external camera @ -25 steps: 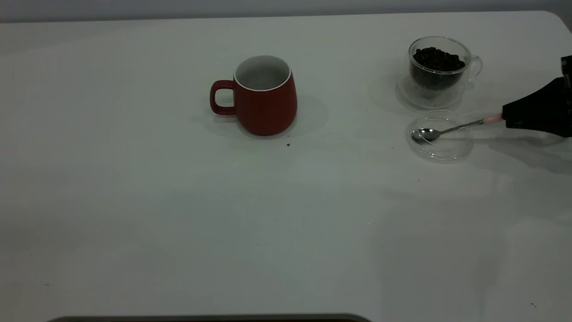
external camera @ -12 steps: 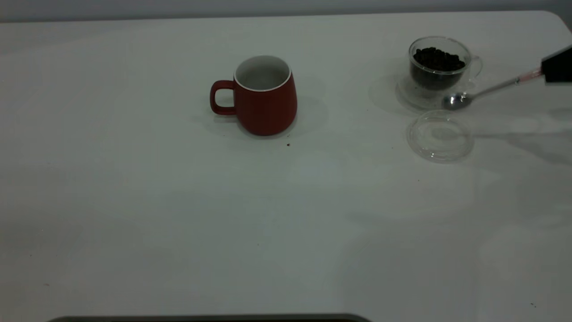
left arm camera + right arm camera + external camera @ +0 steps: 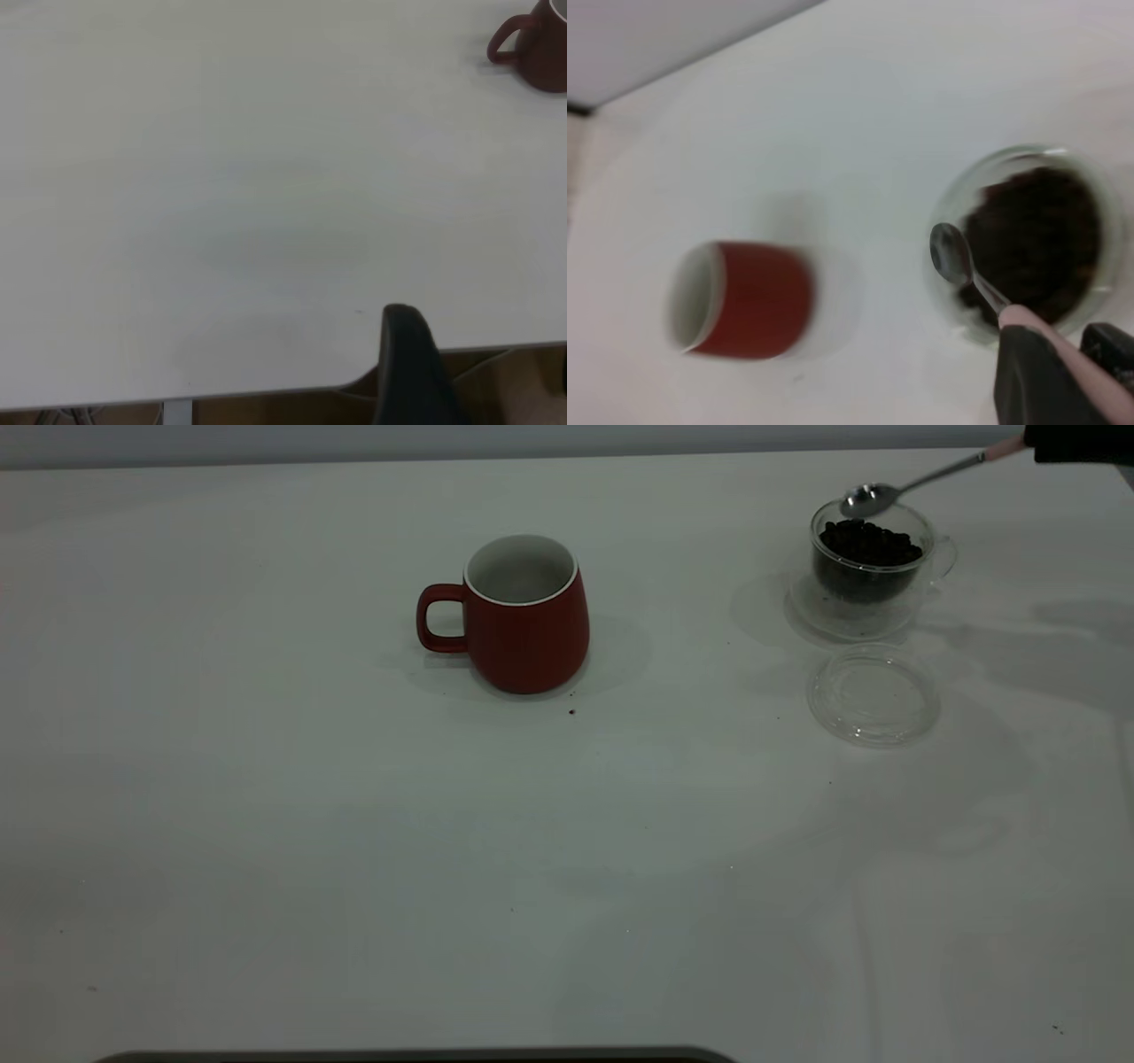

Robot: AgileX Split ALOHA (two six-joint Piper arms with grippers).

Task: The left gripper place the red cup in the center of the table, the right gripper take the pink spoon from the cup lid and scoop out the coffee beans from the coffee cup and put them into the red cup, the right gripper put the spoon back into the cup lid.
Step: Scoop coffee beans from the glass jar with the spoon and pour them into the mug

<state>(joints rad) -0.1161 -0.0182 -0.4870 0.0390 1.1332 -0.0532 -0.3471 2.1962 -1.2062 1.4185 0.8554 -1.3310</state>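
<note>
The red cup [image 3: 527, 615] stands upright near the middle of the table [image 3: 266, 824], handle to the left; it also shows as the red cup [image 3: 536, 49] and the red cup [image 3: 744, 299], its inside empty. My right gripper [image 3: 1076, 441] is at the top right edge, shut on the pink spoon [image 3: 912, 483] by its handle. The spoon's bowl hovers over the coffee cup [image 3: 873, 558], just above the coffee beans [image 3: 866, 542]. The cup lid [image 3: 873, 693] lies bare in front. My left gripper [image 3: 483, 372] hangs open off the table's edge.
The coffee cup sits on a clear saucer [image 3: 833, 624]. A dark speck [image 3: 571, 711] lies just in front of the red cup. A dark strip [image 3: 416, 1055] runs along the table's near edge.
My right gripper lifted the spoon out of the cup lid and carried it up and back, so its bowl now hangs over the coffee cup. The lid is left bare.
</note>
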